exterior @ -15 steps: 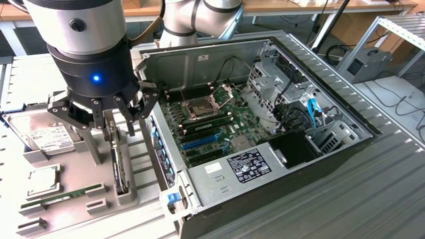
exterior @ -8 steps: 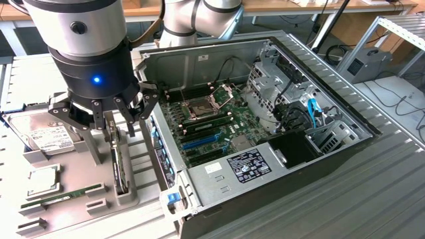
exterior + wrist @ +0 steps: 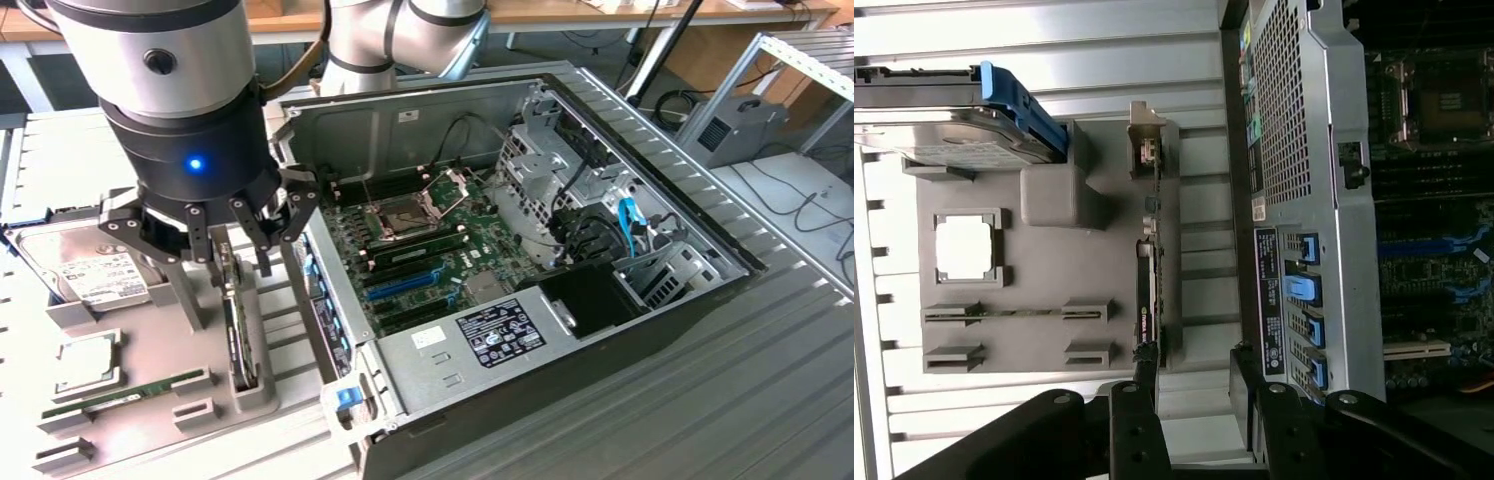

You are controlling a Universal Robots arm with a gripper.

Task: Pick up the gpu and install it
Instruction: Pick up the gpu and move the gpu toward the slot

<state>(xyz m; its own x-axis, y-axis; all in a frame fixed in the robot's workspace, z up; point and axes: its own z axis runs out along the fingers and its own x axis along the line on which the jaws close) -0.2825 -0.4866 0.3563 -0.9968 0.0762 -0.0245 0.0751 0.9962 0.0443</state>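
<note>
The gpu [image 3: 240,335] stands on edge in a slot of the grey fixture [image 3: 140,330], beside the open computer case [image 3: 400,115]. Seen from above in the wrist view, the gpu [image 3: 1147,290] is a thin dark strip with its silver bracket [image 3: 1146,150] at the far end. My gripper [image 3: 220,250] hangs just above the card's near end, open, with nothing between its fingers. In the wrist view the gripper [image 3: 1194,405] has one black finger [image 3: 1137,425] close over the card's end and the other finger [image 3: 1254,410] toward the case. The motherboard's blue slots [image 3: 407,283] lie inside the case.
On the fixture lie a silver hard drive [image 3: 87,272], a processor chip [image 3: 87,360] and a long green memory stick [image 3: 127,390]. The case's metal wall [image 3: 1294,120] stands close beside the card. Part of a robot arm rises behind the case.
</note>
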